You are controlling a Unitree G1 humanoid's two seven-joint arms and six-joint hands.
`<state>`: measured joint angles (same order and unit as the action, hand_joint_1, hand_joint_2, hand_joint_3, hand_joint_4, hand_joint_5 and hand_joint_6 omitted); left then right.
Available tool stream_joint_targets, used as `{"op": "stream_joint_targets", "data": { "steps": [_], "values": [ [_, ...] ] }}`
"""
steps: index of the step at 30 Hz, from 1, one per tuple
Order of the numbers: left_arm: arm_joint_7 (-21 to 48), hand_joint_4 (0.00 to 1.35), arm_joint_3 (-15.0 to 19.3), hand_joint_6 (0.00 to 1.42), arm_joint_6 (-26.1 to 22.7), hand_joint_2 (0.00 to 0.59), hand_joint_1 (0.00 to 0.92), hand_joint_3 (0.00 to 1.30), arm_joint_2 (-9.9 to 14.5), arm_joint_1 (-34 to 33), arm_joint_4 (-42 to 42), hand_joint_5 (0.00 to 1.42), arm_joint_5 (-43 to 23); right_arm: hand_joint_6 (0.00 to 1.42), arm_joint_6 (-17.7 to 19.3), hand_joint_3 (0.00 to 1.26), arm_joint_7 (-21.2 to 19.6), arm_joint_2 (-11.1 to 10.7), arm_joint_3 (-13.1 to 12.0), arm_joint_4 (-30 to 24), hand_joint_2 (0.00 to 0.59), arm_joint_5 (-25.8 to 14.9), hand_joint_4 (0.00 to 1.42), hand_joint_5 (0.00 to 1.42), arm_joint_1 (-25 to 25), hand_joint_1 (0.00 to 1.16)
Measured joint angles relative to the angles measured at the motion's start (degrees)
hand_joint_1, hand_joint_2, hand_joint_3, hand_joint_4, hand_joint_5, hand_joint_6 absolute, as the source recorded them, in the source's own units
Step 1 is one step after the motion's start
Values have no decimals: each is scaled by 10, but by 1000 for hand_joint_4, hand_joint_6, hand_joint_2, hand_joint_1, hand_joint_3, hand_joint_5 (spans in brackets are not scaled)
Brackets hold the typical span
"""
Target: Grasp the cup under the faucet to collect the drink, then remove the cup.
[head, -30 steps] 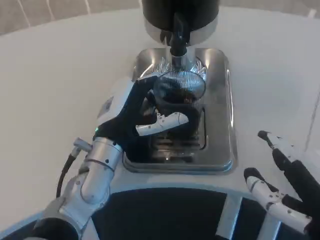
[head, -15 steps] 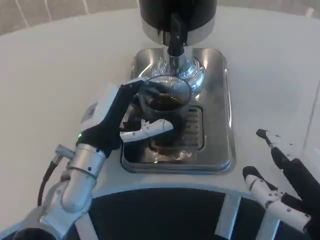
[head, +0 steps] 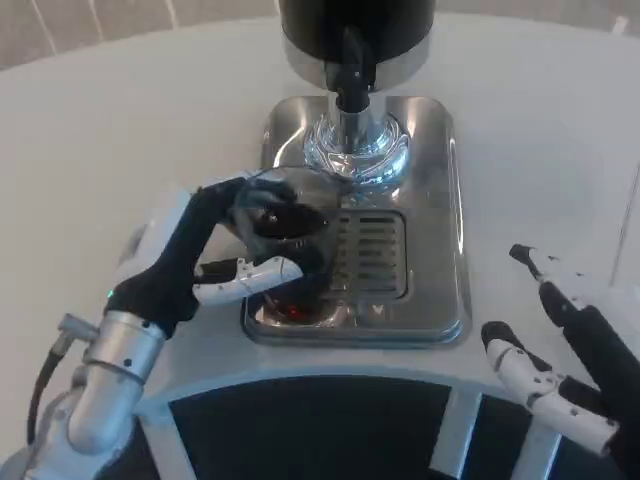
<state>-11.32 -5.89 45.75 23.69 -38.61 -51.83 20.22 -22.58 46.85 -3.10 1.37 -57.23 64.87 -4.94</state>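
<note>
The white desk (head: 110, 130) takes up most of the head view, curving away on both sides. At its near edge runs a dark panel (head: 320, 430) with pale struts. On the desk stands a polished steel drip tray (head: 440, 220), a rounded rectangle with a slotted grate (head: 372, 255) set into its middle. At the far end of the tray rises the black drum of the dispenser (head: 358, 25), and from its front a black faucet (head: 350, 75) points down over a shiny ribbed base (head: 360, 150).

The left arm (head: 105, 375), silver, comes in from the lower left. Its left hand (head: 205, 255) is wrapped around the cup (head: 290, 235): black fingers curl round the far side of the glass, and a white digit lies across its near side. The cup is clear glass with dark drink inside. It sits over the left part of the tray, beside the grate, well to the near-left of the faucet and not beneath it. Whether its base touches the tray cannot be told.

The right hand (head: 560, 350) is at the lower right, off the tray, above the desk edge. Its black and white fingers are spread apart and hold nothing.
</note>
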Motion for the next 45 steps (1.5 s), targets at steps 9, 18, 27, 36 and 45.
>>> {"op": "stream_joint_targets", "data": {
  "steps": [9, 18, 27, 36, 45],
  "values": [
    [45, 1219, 34, 635, 16, 100, 502, 1031, 23, 56, 57, 1339, -39, 33, 5, 25, -12, -5, -2, 6, 451, 1, 0, 0, 11, 262],
    [87, 1221, 70, 635, 20, 98, 502, 1031, 32, 113, 127, 1339, -69, 17, 11, 25, -15, -21, -2, 14, 453, -1, 0, 0, 22, 248],
    [135, 1221, 94, 635, 22, 98, 501, 1031, 35, 164, 197, 1339, -106, 16, 20, 18, -15, -38, -3, 19, 453, -2, 0, 0, 23, 243],
    [176, 1222, 115, 643, 23, 98, 501, 1031, 39, 220, 274, 1340, -135, 16, 25, 15, -15, -41, 13, 19, 453, -1, 0, 0, 24, 241],
    [201, 1222, 137, 646, 22, 95, 506, 1031, 40, 249, 318, 1340, -168, 12, 43, 15, -15, -45, 31, 19, 454, 1, 0, 0, 25, 240]
  ]
}}
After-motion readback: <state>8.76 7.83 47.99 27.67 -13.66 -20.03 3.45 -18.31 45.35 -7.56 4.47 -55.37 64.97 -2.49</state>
